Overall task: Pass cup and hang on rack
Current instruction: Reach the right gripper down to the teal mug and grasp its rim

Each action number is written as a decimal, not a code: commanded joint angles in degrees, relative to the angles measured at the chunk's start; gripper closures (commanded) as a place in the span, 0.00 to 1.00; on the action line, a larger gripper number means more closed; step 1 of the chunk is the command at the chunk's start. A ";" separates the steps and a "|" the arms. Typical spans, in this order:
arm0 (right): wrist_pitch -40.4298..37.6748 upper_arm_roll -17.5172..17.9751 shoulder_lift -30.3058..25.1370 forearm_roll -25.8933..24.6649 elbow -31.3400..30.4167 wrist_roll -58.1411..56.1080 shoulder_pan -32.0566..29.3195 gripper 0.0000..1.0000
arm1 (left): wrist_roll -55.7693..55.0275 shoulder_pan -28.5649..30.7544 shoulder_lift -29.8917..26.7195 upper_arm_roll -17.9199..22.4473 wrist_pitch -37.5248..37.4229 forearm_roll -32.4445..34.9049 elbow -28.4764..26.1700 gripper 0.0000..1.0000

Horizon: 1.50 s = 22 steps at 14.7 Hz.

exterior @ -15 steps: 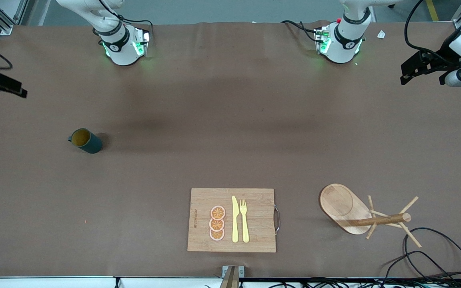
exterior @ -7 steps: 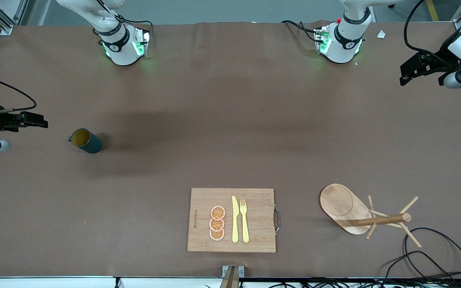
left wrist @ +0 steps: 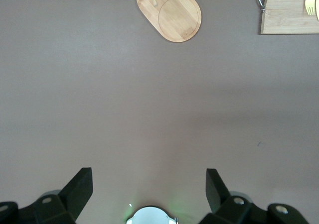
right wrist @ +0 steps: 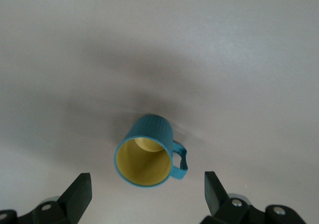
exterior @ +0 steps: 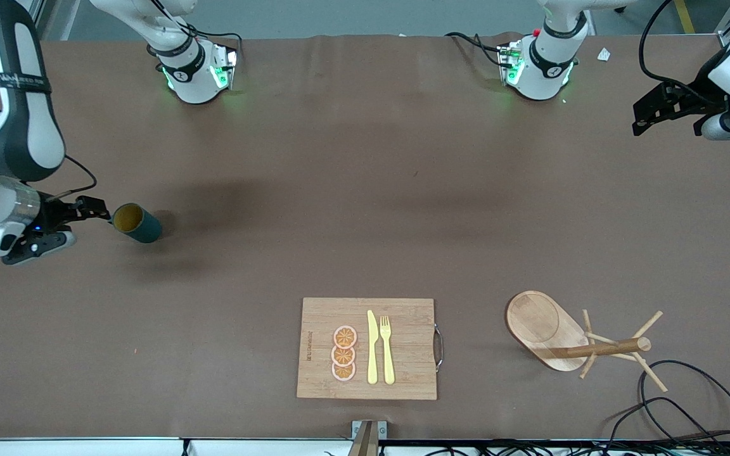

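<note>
1. Front view: cup [exterior: 136,223] standing upright on the brown table [exterior: 365,209], toward the right arm's end, untouched. Right gripper [exterior: 83,218] still well above the cup on the handle side, fingers spread apart, nothing between them yet. Left gripper [exterior: 669,111] waiting up over the left arm's end of the table, jaws apart and empty. Rack [exterior: 577,339] on its flat base toward the left arm's end, nearer the camera than the cup and well apart from it; no cup on any peg. Cutting board [exterior: 368,348] with knife [exterior: 372,347], fork [exterior: 387,348] and orange slices [exterior: 344,353] between cup and rack, close to the camera's edge.

2. Left wrist view: fingers [left wrist: 75,191] wide apart over bare table; rack base [left wrist: 169,12] and a corner of the cutting board [left wrist: 291,10] well off.

3. Right wrist view: cup [right wrist: 147,152] seen from above, yellow inside, handle [right wrist: 180,162] out to one side, sitting below the spread fingertips [right wrist: 77,194] but not touched.

4. Progress, as a judgement: barely begun. Still to do: grasp, lift, pass to the left gripper, hang on a peg.
</note>
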 commanded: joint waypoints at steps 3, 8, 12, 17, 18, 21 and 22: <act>11.22 0.57 -1.89 0.93 -10.28 -10.09 -1.03 0.01 | 0.08 0.02 0.13 -0.08 -1.04 -0.21 0.91 0.00; 16.76 0.57 0.47 0.93 -11.87 -18.63 -2.35 0.02 | 0.08 0.02 0.22 -0.08 -1.04 -0.12 0.92 0.00; 21.17 0.57 2.32 0.84 -14.16 -19.60 -2.88 0.00 | 0.08 0.02 0.22 -0.08 -1.04 -0.21 0.83 0.00; 21.79 0.57 4.08 0.84 -14.25 -21.53 -3.05 0.32 | 0.34 0.02 0.22 -0.08 -1.04 -0.12 0.83 0.00; 21.87 0.57 4.52 0.84 -14.25 -21.54 -3.14 0.42 | 0.34 0.02 0.22 -0.08 -1.04 -0.12 0.83 0.00; 21.70 0.57 4.96 0.84 -14.16 -22.32 -3.05 0.83 | 0.43 0.02 0.22 -0.08 -1.04 -0.12 0.83 0.00; 21.35 0.57 4.96 0.84 -14.07 -22.33 -2.88 0.98 | 0.43 0.02 0.22 -0.08 -1.04 -0.12 0.83 0.00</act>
